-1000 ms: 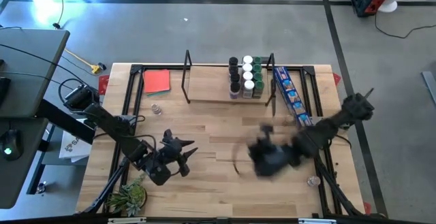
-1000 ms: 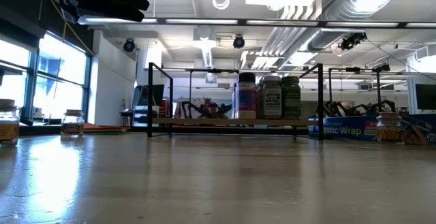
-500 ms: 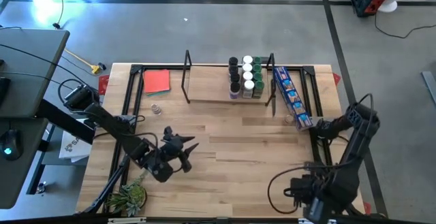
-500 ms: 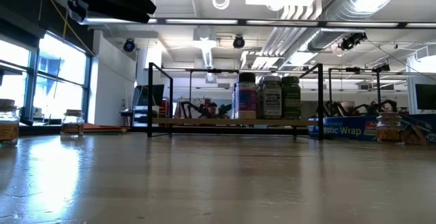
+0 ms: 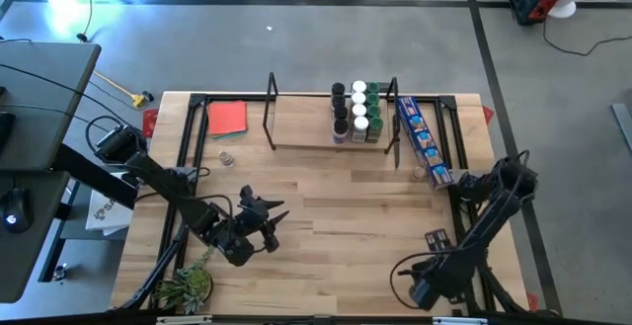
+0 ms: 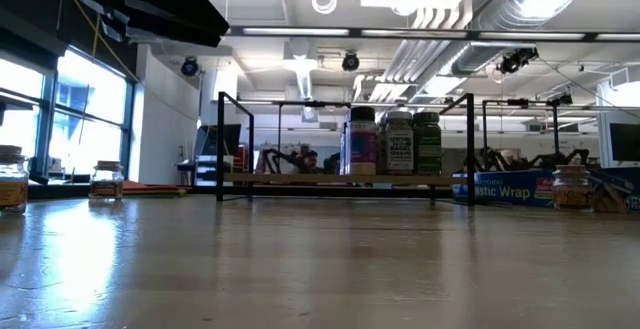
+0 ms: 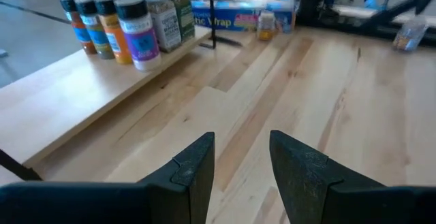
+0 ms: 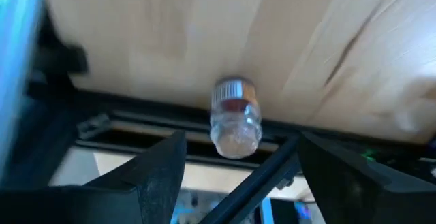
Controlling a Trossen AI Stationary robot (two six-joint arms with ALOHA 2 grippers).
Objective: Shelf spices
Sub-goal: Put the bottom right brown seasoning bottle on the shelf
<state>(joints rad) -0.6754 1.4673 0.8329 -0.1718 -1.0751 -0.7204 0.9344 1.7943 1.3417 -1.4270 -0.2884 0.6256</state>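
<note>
The shelf (image 5: 311, 137) stands at the table's far edge with several spices (image 5: 355, 113) grouped at its right end, also seen in the left wrist view (image 7: 133, 26). A clear-topped spice jar (image 8: 235, 118) stands on the table by the black frame at the right edge. My right gripper (image 8: 238, 142) hangs open above this jar, tipped downward, one finger on either side and apart from it. In the high view the right arm (image 5: 427, 287) hides this jar. My left gripper (image 7: 242, 149) hovers open over the table's left middle (image 5: 265, 218), pointing right across the table.
A long blue box (image 5: 423, 142) lies right of the shelf with a small jar (image 7: 266, 21) beside it. One more jar (image 5: 226, 157) stands on the left, near a red pad (image 5: 227, 118). A green plant (image 5: 188, 287) sits at the near left corner.
My right arm has swung from the table's middle toward the near right corner and come down, its gripper tipping to point steeply downward over the jar by the right edge.
</note>
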